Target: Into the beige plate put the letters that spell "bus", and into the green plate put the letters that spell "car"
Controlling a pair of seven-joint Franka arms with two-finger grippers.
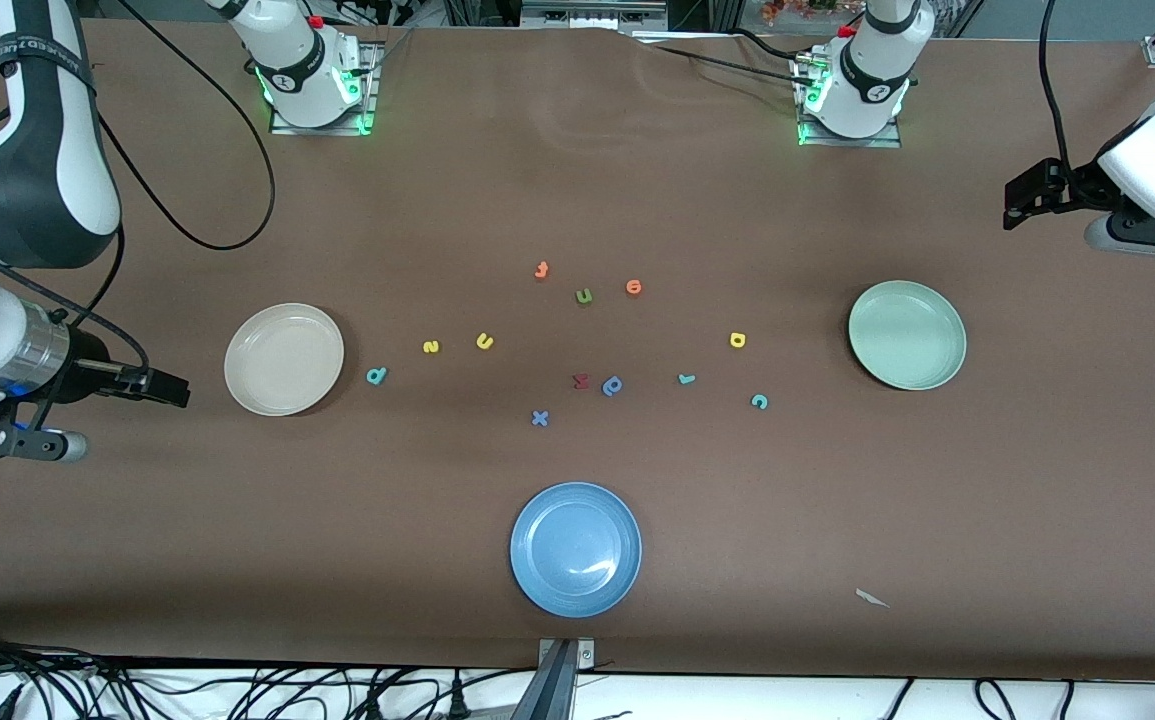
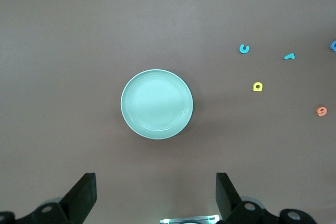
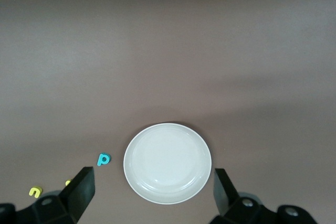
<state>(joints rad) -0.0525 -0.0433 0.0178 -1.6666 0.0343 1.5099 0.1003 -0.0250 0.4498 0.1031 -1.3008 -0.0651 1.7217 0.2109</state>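
The left gripper (image 2: 155,195), jaws wide and empty, hangs high near the green plate (image 1: 907,334); the right gripper (image 3: 152,195), likewise open, hangs near the beige plate (image 1: 284,359). Both plates are bare. The "car" letters (image 1: 737,340) and "bus" letters (image 1: 431,346) lie inward of each gripper. Lookalikes, the green "u" (image 1: 584,295) and blue "b" (image 1: 613,385), invite wrong picks. The bench offers ample room.

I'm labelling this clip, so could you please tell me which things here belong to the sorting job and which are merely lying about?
Belonging:
beige plate
green plate
teal b
yellow s
yellow u
teal c
yellow a
teal r

Lying about:
blue plate
green u
orange letters
blue x
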